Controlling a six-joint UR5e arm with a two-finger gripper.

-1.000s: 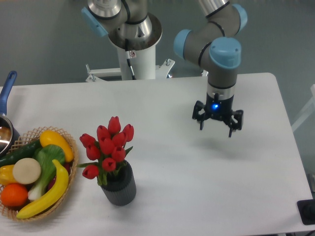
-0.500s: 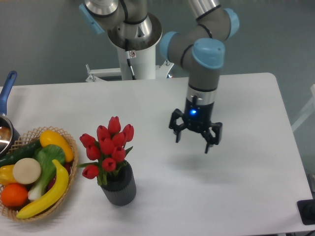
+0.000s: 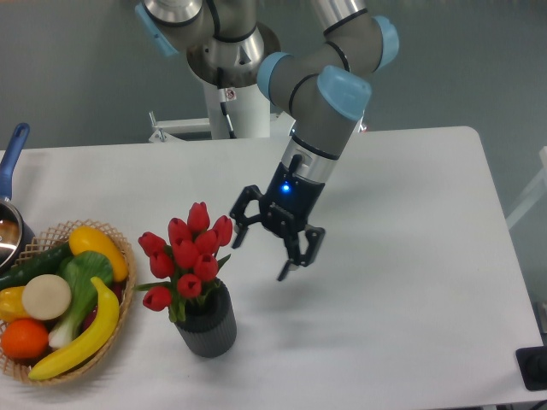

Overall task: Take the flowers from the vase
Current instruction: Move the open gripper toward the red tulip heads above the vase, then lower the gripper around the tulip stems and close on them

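The flowers (image 3: pixel 186 254), a bunch of red tulip buds with green stems and leaves, stand upright in the vase (image 3: pixel 207 323), a small dark ribbed cylinder at the front left of the white table. My gripper (image 3: pixel 261 254) hangs open and tilted just right of the buds, above the table. Its left finger is close to the rightmost bud without touching it. Nothing is between the fingers.
A wicker basket (image 3: pixel 128 282) of plastic fruit and vegetables sits at the left edge, close to the vase. A pot with a blue handle (image 3: pixel 12 158) is at the far left. The robot's white base (image 3: pixel 241 94) stands behind the table.
The gripper has travelled left and up from the right side of the table toward the flowers, tilting as it came. It stays open. Flowers and vase have not moved.
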